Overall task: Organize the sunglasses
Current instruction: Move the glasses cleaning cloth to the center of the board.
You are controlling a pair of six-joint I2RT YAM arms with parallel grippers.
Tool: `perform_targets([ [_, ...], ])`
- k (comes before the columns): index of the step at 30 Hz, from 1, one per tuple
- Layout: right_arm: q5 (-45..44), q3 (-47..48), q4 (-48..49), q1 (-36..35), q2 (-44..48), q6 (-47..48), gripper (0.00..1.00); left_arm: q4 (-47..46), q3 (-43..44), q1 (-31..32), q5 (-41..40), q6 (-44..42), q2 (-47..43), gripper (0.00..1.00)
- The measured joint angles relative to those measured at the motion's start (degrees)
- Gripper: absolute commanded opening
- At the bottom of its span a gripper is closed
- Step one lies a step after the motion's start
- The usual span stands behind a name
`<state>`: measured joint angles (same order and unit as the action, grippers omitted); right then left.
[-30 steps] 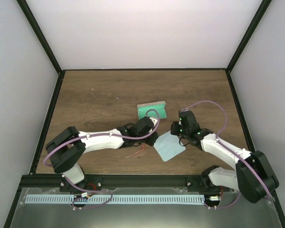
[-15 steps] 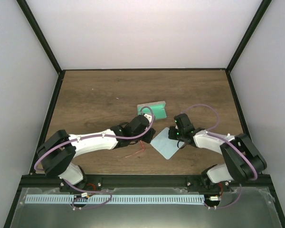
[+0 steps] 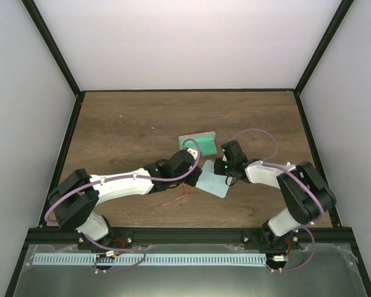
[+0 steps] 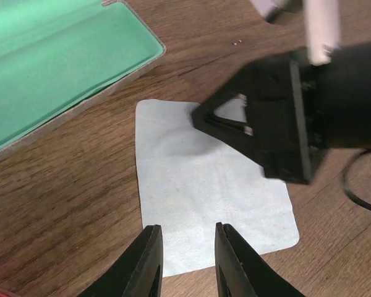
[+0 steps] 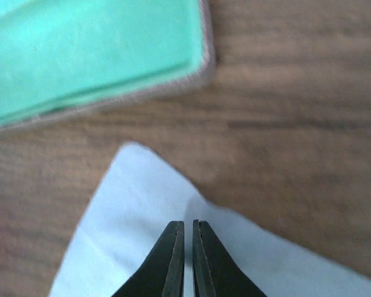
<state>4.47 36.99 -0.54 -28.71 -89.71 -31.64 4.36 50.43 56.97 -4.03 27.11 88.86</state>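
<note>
The red wire-framed sunglasses (image 3: 177, 199) lie on the table just in front of my left forearm, held by neither gripper. My left gripper (image 3: 196, 177) is open and empty; in its wrist view the gripper (image 4: 185, 230) hovers over the near edge of the pale blue cloth (image 4: 210, 185). My right gripper (image 3: 218, 168) has its jaws closed on the far edge of the cloth (image 5: 136, 210), which creases up to the fingertips (image 5: 176, 232). The right gripper also shows in the left wrist view (image 4: 201, 116), its tip on the cloth.
The grey case (image 3: 198, 144) lies open with its green lining (image 4: 55, 55) up, just beyond the cloth (image 3: 213, 181); it also shows in the right wrist view (image 5: 86, 55). Both arms meet over the middle of the wooden table (image 3: 123, 130).
My right gripper has moved left and a little away from the bases, and the cloth has slid with it toward the case. My left gripper shifted slightly left and has held still since.
</note>
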Motion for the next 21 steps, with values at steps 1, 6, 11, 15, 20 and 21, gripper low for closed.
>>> perform_targets([
  [1,-0.1,-0.8,-0.8,0.0,1.3,0.0,0.06,0.0,0.0,0.0,0.0,0.0,0.0,0.27],
  [6,-0.4,-7.1,-5.7,-0.2,15.7,0.0,0.09,0.0,0.0,0.0,-0.1,0.0,0.0,0.27],
  [11,1.4,-9.6,-7.4,-0.3,21.4,0.8,0.09,0.0,0.0,0.0,-0.7,0.0,0.0,0.27],
  [15,3.2,-11.7,-9.0,-0.3,22.5,1.1,0.12,0.0,0.0,0.0,-1.0,0.0,0.0,0.27],
  [20,5.8,-11.5,-10.6,-0.3,21.0,2.1,0.16,0.0,0.0,-0.1,-1.1,0.0,0.0,0.27],
  [21,6.3,-11.3,-10.8,-0.4,19.5,2.3,0.16,0.0,0.0,-0.1,-1.0,0.0,0.0,0.27],
])
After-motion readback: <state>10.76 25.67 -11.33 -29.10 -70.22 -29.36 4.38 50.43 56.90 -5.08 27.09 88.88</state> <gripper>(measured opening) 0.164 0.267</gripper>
